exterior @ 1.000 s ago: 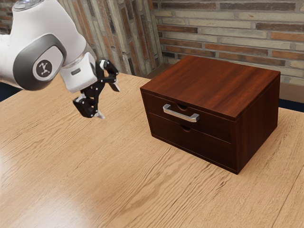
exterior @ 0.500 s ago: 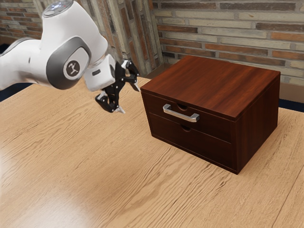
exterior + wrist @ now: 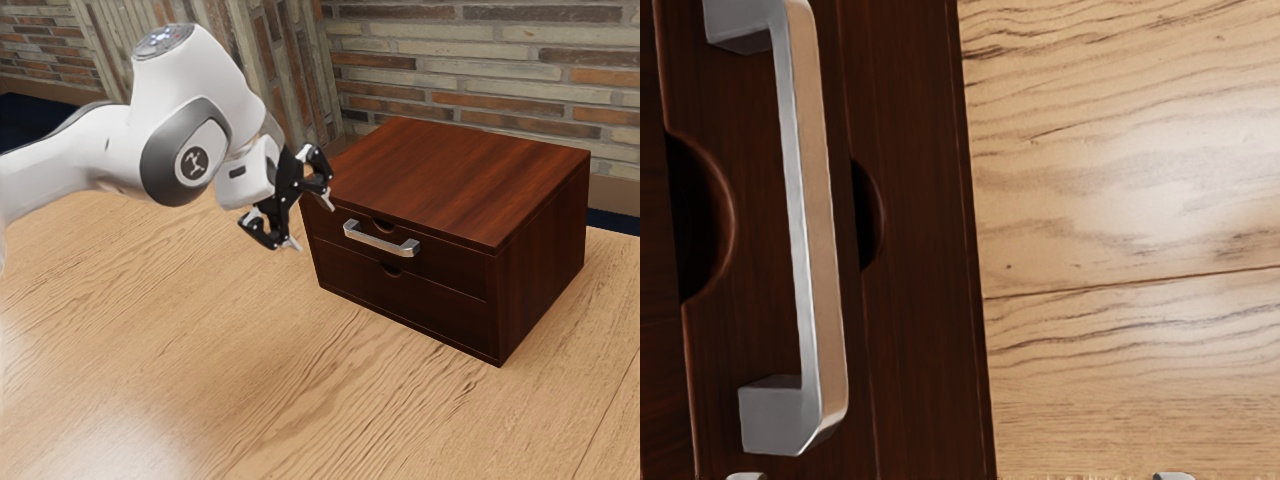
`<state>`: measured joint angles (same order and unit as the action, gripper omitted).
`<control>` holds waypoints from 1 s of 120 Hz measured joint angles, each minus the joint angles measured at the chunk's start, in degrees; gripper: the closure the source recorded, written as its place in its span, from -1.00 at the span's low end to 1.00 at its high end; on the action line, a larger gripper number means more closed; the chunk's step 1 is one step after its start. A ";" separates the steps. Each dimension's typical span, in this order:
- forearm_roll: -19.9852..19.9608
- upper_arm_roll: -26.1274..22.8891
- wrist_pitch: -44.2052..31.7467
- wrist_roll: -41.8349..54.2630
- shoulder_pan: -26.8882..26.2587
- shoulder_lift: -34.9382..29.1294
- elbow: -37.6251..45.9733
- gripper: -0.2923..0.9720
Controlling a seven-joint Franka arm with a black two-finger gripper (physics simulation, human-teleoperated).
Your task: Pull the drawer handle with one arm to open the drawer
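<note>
A dark wooden cabinet (image 3: 450, 180) with two drawers stands on the table. Its top drawer (image 3: 400, 245) carries a silver bar handle (image 3: 380, 238) and sits flush with the cabinet front, shut. My black gripper (image 3: 305, 215) hovers open just off the cabinet's front corner, on the exterior view's left of the handle, touching nothing. In the wrist view the handle (image 3: 805, 230) stands close ahead on the drawer front (image 3: 910, 250), off to one side of the hand's centre.
The light wooden table (image 3: 200, 380) spreads wide in front of the cabinet. A brick wall (image 3: 480, 60) runs behind it. The lower drawer (image 3: 400, 295) has a finger notch and no handle.
My arm has swung toward the exterior view's right, bringing the open gripper from mid-table up to the cabinet's front corner. The drawer has not moved.
</note>
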<state>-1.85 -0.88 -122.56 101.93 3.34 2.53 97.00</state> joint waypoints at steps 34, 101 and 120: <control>-1.56 -1.76 -1.55 2.48 2.61 2.89 -2.74 -0.23; -2.29 -3.86 -2.08 5.00 1.45 5.64 -2.50 -0.23; -2.29 -3.87 -2.08 5.40 1.46 5.60 -2.89 -0.23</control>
<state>-4.14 -4.75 -124.64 107.33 4.80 8.13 94.12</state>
